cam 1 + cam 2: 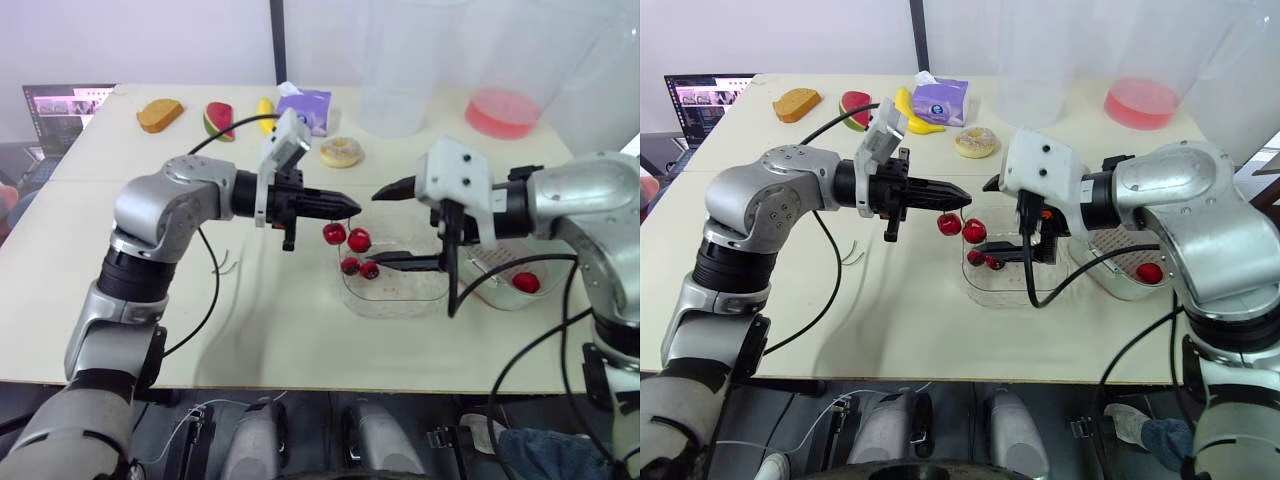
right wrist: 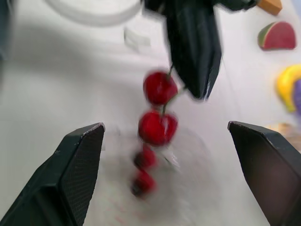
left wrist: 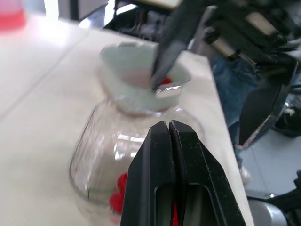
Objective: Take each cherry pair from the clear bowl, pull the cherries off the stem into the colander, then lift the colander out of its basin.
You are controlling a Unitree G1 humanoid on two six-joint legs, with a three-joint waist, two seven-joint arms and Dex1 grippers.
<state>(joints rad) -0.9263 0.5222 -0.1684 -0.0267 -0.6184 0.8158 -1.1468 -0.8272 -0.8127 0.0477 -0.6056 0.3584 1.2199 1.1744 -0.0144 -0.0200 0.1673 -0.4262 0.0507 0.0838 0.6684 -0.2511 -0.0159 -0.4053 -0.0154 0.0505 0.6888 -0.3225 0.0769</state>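
Right wrist view shows the cherry pair (image 2: 159,108) hanging by its stem from the clenched left gripper (image 2: 200,87) above the clear bowl (image 1: 400,300); close the spread right gripper (image 2: 165,126) squarely on one cherry, then pull toward the colander (image 1: 497,268).

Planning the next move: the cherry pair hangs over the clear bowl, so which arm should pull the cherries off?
Right. The right gripper is open, facing the cherry pair; the left gripper is shut on it, holding it up.
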